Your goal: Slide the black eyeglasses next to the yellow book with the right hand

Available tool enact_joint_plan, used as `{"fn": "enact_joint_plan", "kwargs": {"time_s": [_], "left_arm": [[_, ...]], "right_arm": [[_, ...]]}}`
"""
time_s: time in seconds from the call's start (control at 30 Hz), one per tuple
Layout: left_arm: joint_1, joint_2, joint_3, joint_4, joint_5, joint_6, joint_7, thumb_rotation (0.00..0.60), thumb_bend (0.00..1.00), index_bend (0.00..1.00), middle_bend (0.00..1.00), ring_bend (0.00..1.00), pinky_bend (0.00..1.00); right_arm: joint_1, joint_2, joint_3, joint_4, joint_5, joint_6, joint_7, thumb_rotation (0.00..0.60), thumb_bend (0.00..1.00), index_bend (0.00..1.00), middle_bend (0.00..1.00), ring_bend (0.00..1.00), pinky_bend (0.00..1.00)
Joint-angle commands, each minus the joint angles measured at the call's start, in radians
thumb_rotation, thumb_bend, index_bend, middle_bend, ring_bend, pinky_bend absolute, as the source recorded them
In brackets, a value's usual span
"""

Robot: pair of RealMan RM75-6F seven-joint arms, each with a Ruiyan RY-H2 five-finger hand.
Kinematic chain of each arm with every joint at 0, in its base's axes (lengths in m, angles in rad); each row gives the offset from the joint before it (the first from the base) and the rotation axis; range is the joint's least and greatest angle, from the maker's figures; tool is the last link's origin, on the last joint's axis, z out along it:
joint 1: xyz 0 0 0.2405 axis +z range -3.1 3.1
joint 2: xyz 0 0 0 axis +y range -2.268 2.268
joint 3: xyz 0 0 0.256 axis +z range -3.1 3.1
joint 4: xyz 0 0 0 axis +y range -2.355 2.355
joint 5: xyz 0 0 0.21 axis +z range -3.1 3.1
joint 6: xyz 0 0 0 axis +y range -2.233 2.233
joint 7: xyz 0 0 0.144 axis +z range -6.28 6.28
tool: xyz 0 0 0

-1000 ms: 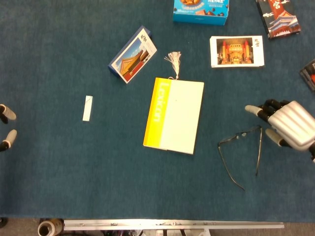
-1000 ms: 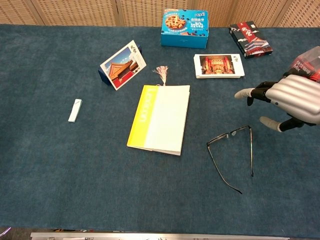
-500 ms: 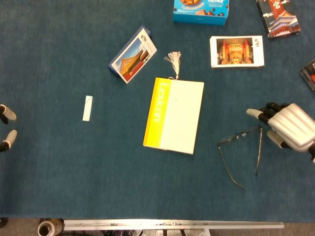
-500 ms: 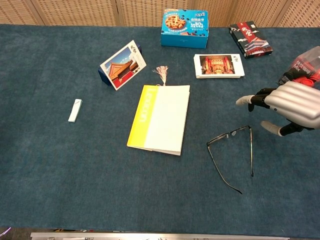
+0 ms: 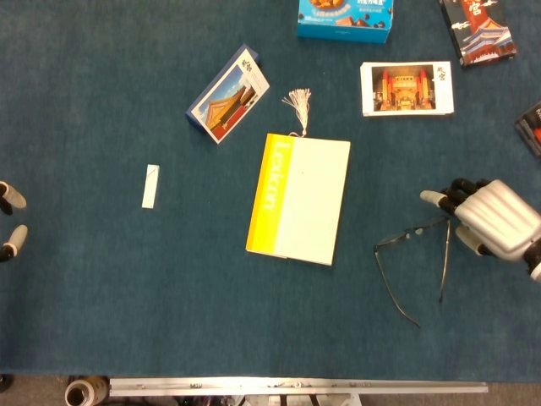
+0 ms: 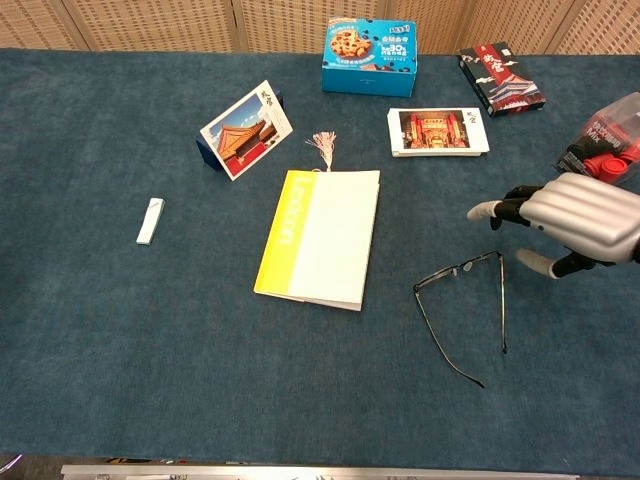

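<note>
The black eyeglasses [image 5: 412, 258] [image 6: 462, 301] lie unfolded on the blue table, temples spread, a short way right of the yellow book [image 5: 298, 198] [image 6: 318, 238]. My right hand [image 5: 491, 220] [image 6: 570, 223] hovers just right of the glasses' frame front, fingers apart and pointing left, holding nothing. Its fingertips [image 5: 432, 198] are close to the frame; contact is not visible. Only two fingertips of my left hand [image 5: 10, 218] show at the left edge of the head view, holding nothing.
A white strip [image 5: 150, 186] lies left of the book. A temple postcard box [image 5: 228, 93], a blue cookie box [image 5: 345, 19], a photo card stack [image 5: 407, 88] and a dark patterned box [image 5: 478, 30] sit along the back. A red-capped item [image 6: 604, 140] stands behind my right hand.
My right hand has lowered slightly toward the table beside the glasses. The glasses and book have not moved.
</note>
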Motion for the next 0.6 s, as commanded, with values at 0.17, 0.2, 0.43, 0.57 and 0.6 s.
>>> {"fn": "enact_joint_plan", "kwargs": {"time_s": [0.17, 0.2, 0.43, 0.57, 0.6], "left_arm": [[0.002, 0.001, 0.001, 0.002, 0.002, 0.002, -0.005, 0.600, 0.28, 0.45, 0.52, 0.46, 0.56], [0.002, 0.001, 0.002, 0.003, 0.001, 0.003, -0.006, 0.600, 0.28, 0.45, 0.52, 0.46, 0.56], [0.007, -0.001, 0.004, 0.010, -0.002, 0.002, -0.013, 0.600, 0.28, 0.45, 0.52, 0.46, 0.56], [0.007, -0.003, 0.004, 0.014, -0.005, 0.000, -0.014, 0.600, 0.28, 0.45, 0.52, 0.46, 0.56], [0.008, -0.003, 0.004, 0.013, -0.005, 0.001, -0.014, 0.600, 0.28, 0.45, 0.52, 0.46, 0.56]], "right_arm": [[0.011, -0.023, -0.001, 0.020, -0.008, -0.005, 0.006, 0.600, 0.43, 0.20, 0.34, 0.25, 0.49], [0.012, -0.025, -0.002, 0.023, -0.009, -0.005, 0.005, 0.600, 0.43, 0.20, 0.34, 0.24, 0.48], [0.014, -0.042, -0.005, 0.041, -0.016, 0.004, -0.004, 0.600, 0.43, 0.20, 0.31, 0.20, 0.40], [0.013, -0.052, -0.006, 0.053, -0.024, 0.017, -0.007, 0.600, 0.43, 0.20, 0.27, 0.16, 0.34], [0.012, -0.054, -0.006, 0.057, -0.026, 0.021, -0.007, 0.600, 0.43, 0.20, 0.26, 0.15, 0.33]]}}
